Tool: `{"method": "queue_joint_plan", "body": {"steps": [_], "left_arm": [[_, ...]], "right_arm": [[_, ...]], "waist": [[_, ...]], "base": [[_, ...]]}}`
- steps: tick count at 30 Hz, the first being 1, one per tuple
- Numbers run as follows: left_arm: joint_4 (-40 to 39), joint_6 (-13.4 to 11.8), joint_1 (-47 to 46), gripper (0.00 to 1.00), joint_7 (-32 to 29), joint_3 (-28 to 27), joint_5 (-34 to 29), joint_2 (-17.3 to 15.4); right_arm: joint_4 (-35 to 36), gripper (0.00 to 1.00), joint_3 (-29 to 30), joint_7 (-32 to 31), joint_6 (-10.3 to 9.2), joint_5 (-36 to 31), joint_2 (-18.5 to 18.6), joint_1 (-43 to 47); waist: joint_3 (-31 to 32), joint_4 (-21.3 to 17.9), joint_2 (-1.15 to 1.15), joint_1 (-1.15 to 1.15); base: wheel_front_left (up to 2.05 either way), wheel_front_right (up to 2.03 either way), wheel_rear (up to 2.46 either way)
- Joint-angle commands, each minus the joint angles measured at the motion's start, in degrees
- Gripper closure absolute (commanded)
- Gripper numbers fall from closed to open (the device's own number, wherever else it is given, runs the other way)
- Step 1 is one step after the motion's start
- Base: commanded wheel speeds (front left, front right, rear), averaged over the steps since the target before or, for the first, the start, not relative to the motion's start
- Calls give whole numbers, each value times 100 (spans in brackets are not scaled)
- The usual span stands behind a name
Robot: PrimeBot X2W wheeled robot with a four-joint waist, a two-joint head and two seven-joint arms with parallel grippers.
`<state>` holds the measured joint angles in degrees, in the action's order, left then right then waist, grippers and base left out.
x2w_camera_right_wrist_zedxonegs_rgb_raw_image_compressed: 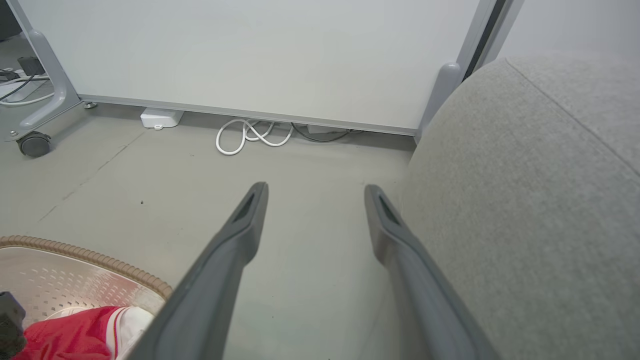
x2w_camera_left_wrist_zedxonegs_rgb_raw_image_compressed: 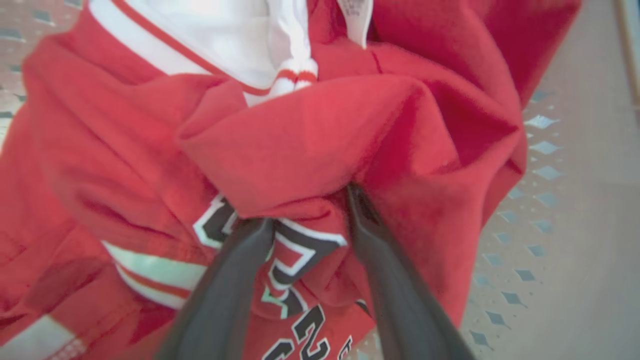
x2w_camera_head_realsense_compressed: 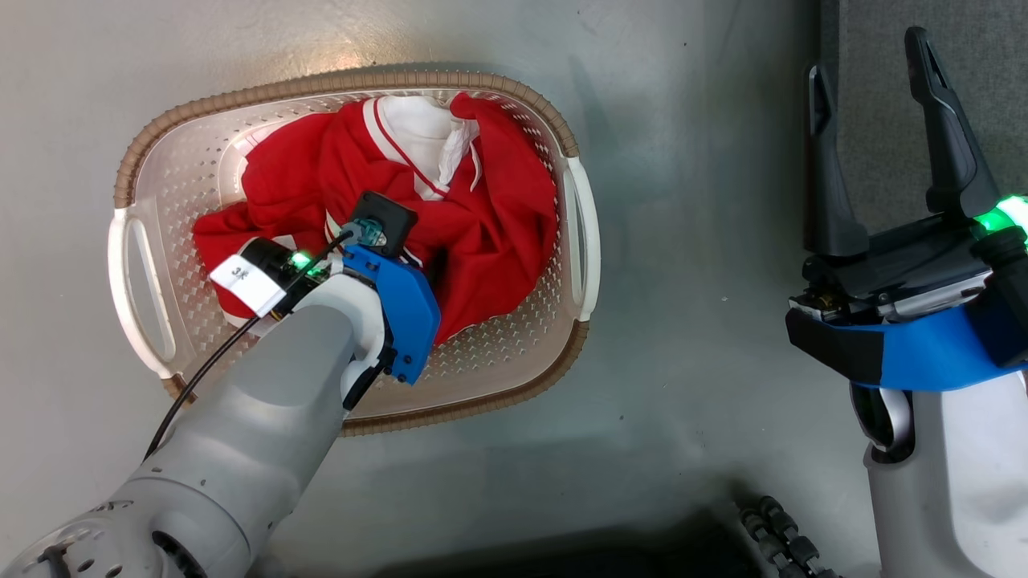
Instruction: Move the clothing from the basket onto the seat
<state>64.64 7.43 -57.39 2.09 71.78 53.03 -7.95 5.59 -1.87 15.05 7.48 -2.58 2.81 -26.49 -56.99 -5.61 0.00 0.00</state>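
Observation:
The red clothing (x2w_camera_head_realsense_compressed: 490, 225) with white trim lies crumpled in the cream basket (x2w_camera_head_realsense_compressed: 353, 80) on the floor. My left arm reaches down into it. In the left wrist view my left gripper (x2w_camera_left_wrist_zedxonegs_rgb_raw_image_compressed: 307, 210) stands open with both fingertips sunk into the clothing (x2w_camera_left_wrist_zedxonegs_rgb_raw_image_compressed: 310, 140); a fold bearing the black number bulges between the fingers. My right gripper (x2w_camera_head_realsense_compressed: 866, 56) hangs open and empty at the right, its fingers over the edge of the grey seat (x2w_camera_head_realsense_compressed: 875, 120). The right wrist view shows the right gripper (x2w_camera_right_wrist_zedxonegs_rgb_raw_image_compressed: 315, 187) beside the seat (x2w_camera_right_wrist_zedxonegs_rgb_raw_image_compressed: 525, 200), with the basket (x2w_camera_right_wrist_zedxonegs_rgb_raw_image_compressed: 100, 260) and clothing (x2w_camera_right_wrist_zedxonegs_rgb_raw_image_compressed: 75, 335) at lower left.
A white panel (x2w_camera_right_wrist_zedxonegs_rgb_raw_image_compressed: 250, 55) on a wheeled stand with a caster (x2w_camera_right_wrist_zedxonegs_rgb_raw_image_compressed: 32, 145) stands beyond the floor. A coiled white cable (x2w_camera_right_wrist_zedxonegs_rgb_raw_image_compressed: 250, 135) and a small white box (x2w_camera_right_wrist_zedxonegs_rgb_raw_image_compressed: 160, 118) lie at its base. A dark ribbed cable (x2w_camera_head_realsense_compressed: 779, 538) sits near my base.

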Motion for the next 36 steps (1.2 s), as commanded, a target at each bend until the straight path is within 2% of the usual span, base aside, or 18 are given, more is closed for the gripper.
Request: {"method": "queue_joint_plan", "body": {"steps": [1, 6, 13, 24, 29, 36], "left_arm": [[-24, 4, -80, 100, -3, 26, 26, 2], [-143, 4, -91, 100, 177, 103, 18, 20], [-524, 4, -73, 100, 812, 153, 71, 97], [-842, 4, 106, 100, 1316, 159, 90, 149], [-1262, 4, 322, 100, 1315, -421, -142, -12], [-1807, 4, 817, 100, 1317, -1413, -771, -166]], "right_arm": [[34, 0, 12, 20, 3, -39, 14, 5], [-9, 0, 14, 20, 3, -39, 14, -24], [-206, 0, 47, 20, 3, -7, 14, -20], [-595, 0, 2, 20, 3, -2, 15, 47], [-763, 0, -17, 20, 3, 69, 15, 193], [-994, 0, -4, 20, 3, 167, 15, 470]], "waist": [[3, 2, 0, 0], [65, 51, 0, 0], [371, 216, 0, 0], [1332, 522, 0, 0], [1863, 586, 0, 0], [2608, 656, 0, 0]], "base": [[0, 0, 0], [0, 0, 0], [0, 0, 0], [0, 0, 0], [0, 0, 0], [0, 0, 0]]}}
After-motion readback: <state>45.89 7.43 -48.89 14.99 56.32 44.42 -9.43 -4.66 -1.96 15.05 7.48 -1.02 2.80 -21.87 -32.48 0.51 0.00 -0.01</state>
